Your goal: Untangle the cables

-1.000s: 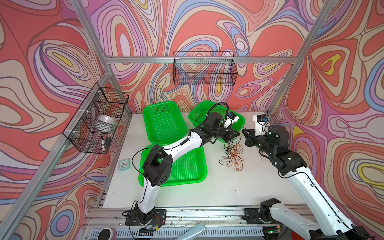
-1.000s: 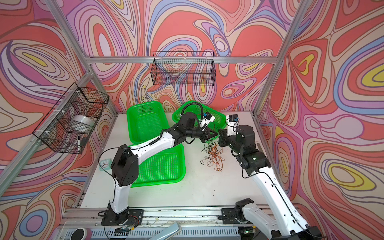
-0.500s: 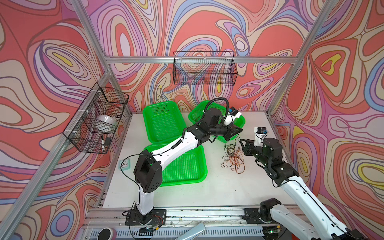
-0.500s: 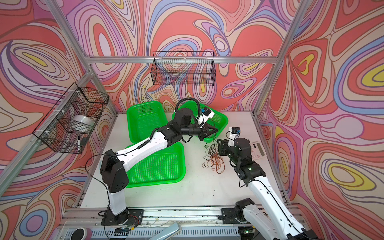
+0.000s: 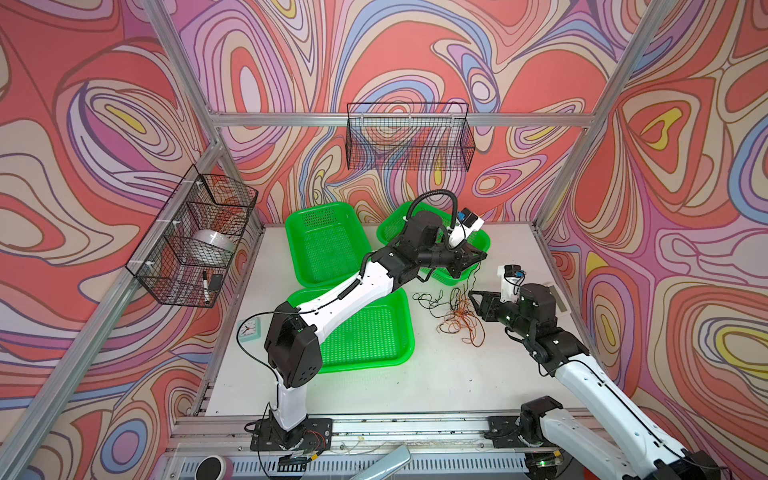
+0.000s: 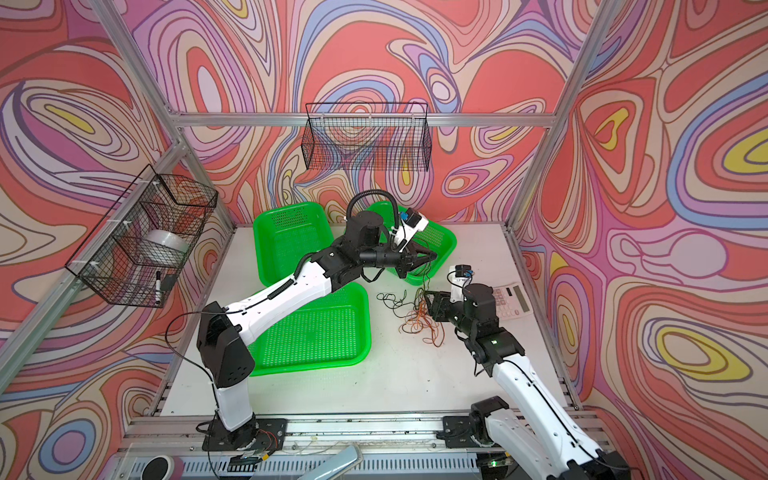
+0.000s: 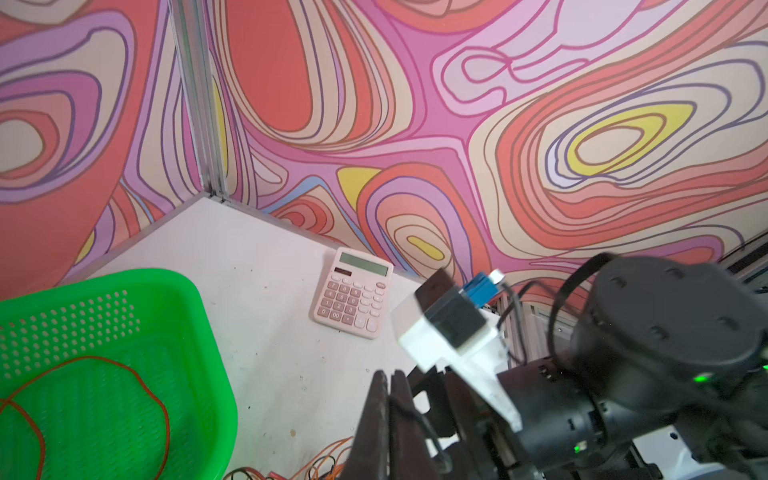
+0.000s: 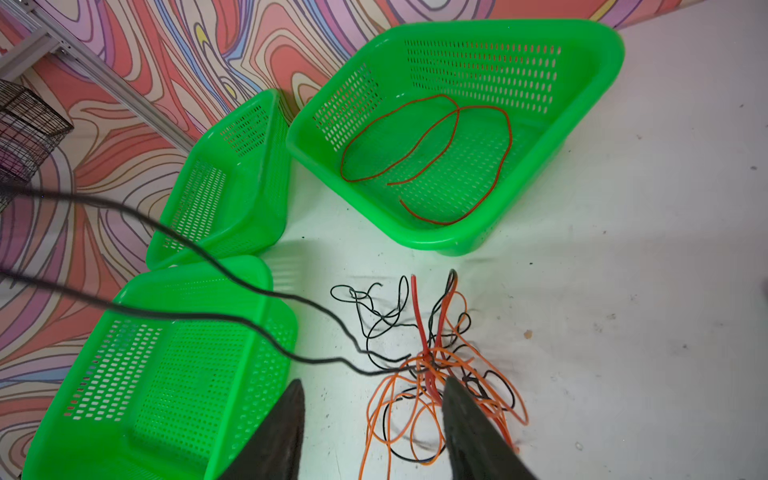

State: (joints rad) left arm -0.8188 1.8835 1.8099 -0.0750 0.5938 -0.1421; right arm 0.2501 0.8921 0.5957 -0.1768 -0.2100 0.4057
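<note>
Right of the near green basket [image 5: 409,332], on the white table [image 5: 436,395], lies the tangle of cables [image 5: 457,316], a loose knot of orange, red and black loops. One red-brown cable [image 8: 428,158] already lies alone in the far-right basket [image 8: 457,245], so the baskets appear to be where freed cables go.

The left gripper [image 7: 388,376] is raised over the near edge of that basket, its fingers pressed together on a black cable [image 8: 266,292]. This cable runs down from the pinch into the middle of the knot. Holding it high probably serves to draw that one strand up and out of the others.

The right gripper [image 8: 372,382] is well above the table, over the right side of the tangle with its jaws spread and nothing between them. The crossing of red and orange strands sits just beyond its fingertips, and some orange loops lie between and beside the fingers. From there it looks placed to pin the knot down while the black strand is drawn free.
</note>
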